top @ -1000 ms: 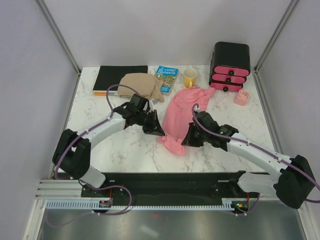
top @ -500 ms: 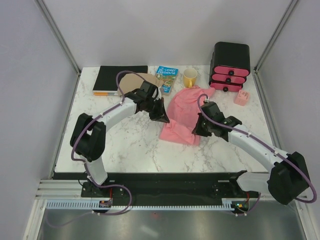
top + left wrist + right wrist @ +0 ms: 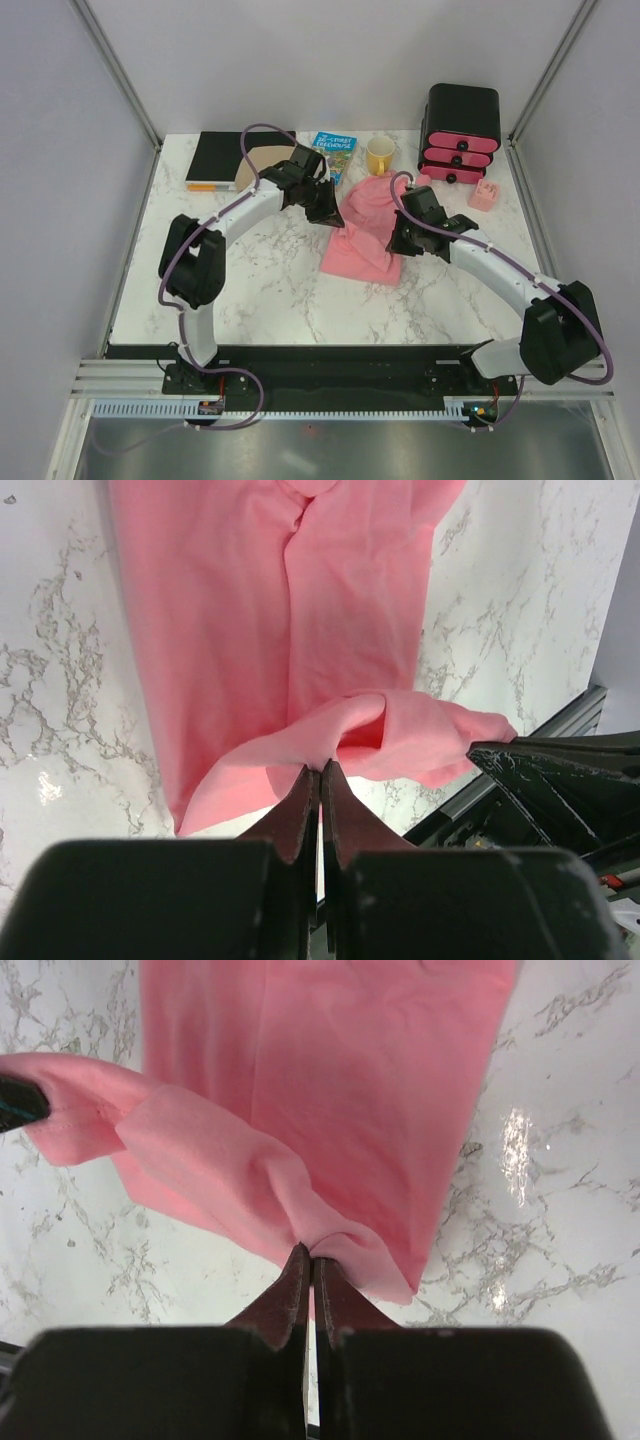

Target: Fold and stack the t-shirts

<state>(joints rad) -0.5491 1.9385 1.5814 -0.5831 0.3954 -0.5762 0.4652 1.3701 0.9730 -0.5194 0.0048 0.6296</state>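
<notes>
A salmon-pink t-shirt [image 3: 362,245] lies on the marble table at centre, its near hem doubled back over its body. My left gripper [image 3: 327,214] is shut on the shirt's left edge, seen in the left wrist view as a pinched fold [image 3: 350,720] at the fingertips [image 3: 320,767]. My right gripper [image 3: 399,243] is shut on the shirt's right edge. The right wrist view shows the cloth [image 3: 330,1080] bunched at the fingertips [image 3: 310,1253] and hanging to the table. The shirt's neck label is hidden.
A tan folded cloth [image 3: 262,157] lies behind my left arm, beside a black notebook [image 3: 218,156]. A blue book [image 3: 334,153], a yellow mug [image 3: 380,155], a black box with pink drawer fronts [image 3: 460,135] and a small pink object [image 3: 485,195] stand along the back.
Both grippers have moved away from the near edge toward the back, carrying the shirt's near hem up and over its body. The shirt now looks shorter and doubled.
</notes>
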